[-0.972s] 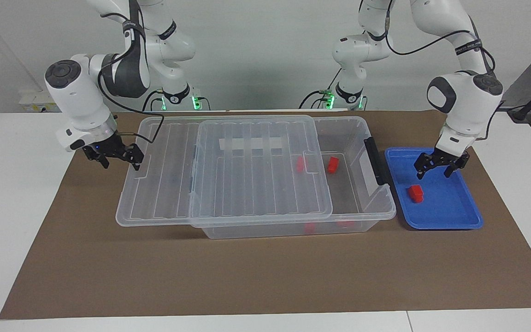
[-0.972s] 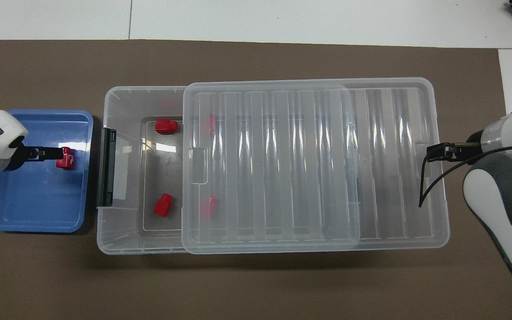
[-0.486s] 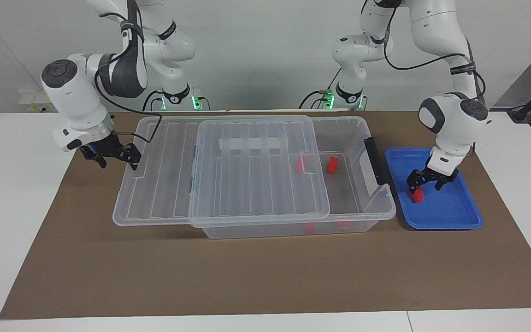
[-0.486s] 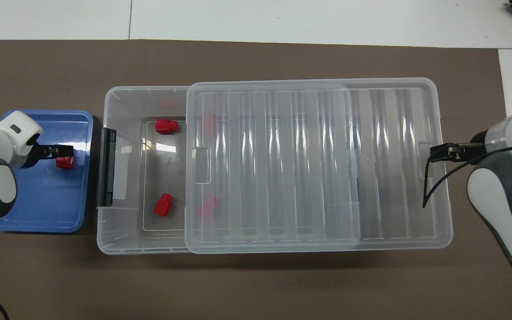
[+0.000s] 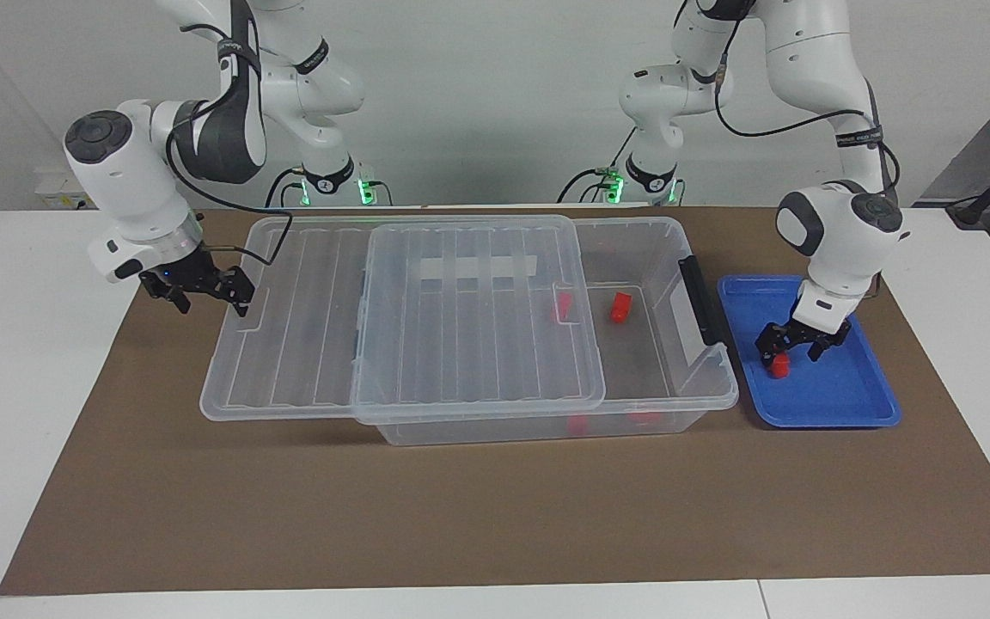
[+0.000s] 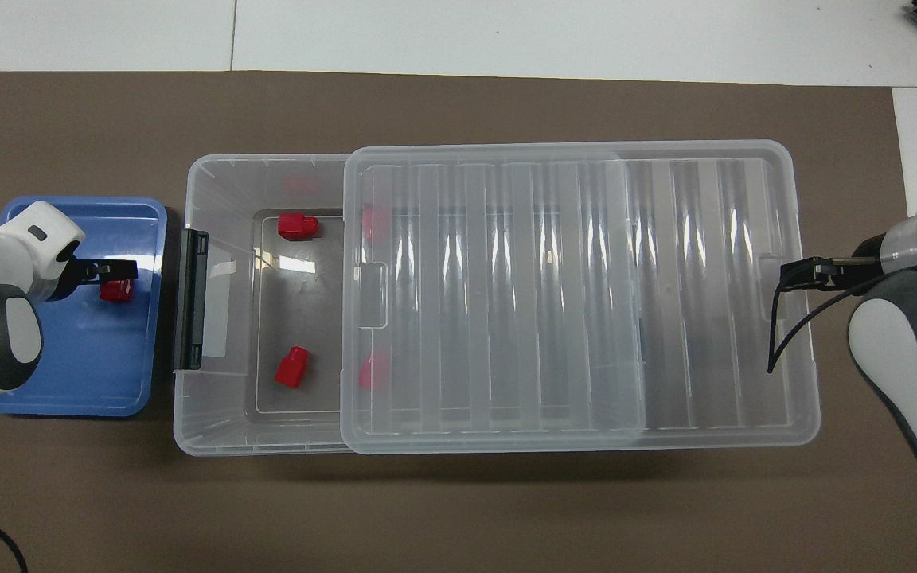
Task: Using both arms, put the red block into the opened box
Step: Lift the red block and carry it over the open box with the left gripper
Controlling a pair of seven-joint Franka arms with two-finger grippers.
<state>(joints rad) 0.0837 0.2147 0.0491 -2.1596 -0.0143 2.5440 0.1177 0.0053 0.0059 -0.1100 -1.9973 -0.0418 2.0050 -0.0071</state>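
From where I am standing, the white counter (image 5: 31,387) is filling the whole frame, and a brown mat (image 5: 495,516) is covering most of it. The clear box (image 5: 701,400) is sitting in the centre of the frame with its ribbed lid (image 5: 461,344) lying flat on top. The lid is hanging out past the box at the right arm's end and leaving the box open at the left arm's end, where the black handle (image 5: 701,301) is. The right arm (image 5: 130,189) is reaching down to the lid's overhanging end. The left arm (image 5: 839,232) is coming down over the shallow blue tray (image 5: 847,404), which is lying just beside the handle end of the box. Two red blocks (image 6: 298,226) (image 6: 292,367) are resting on the box floor in the uncovered part, and two more are showing dimly under the lid. The red block (image 5: 777,368) is lying in the tray, not in the box. The left gripper (image 5: 791,354) is hanging low over it, spread wide and gripping nothing. The right gripper (image 5: 207,297) is touching the lid's end tab; I cannot tell whether it is clamping it.
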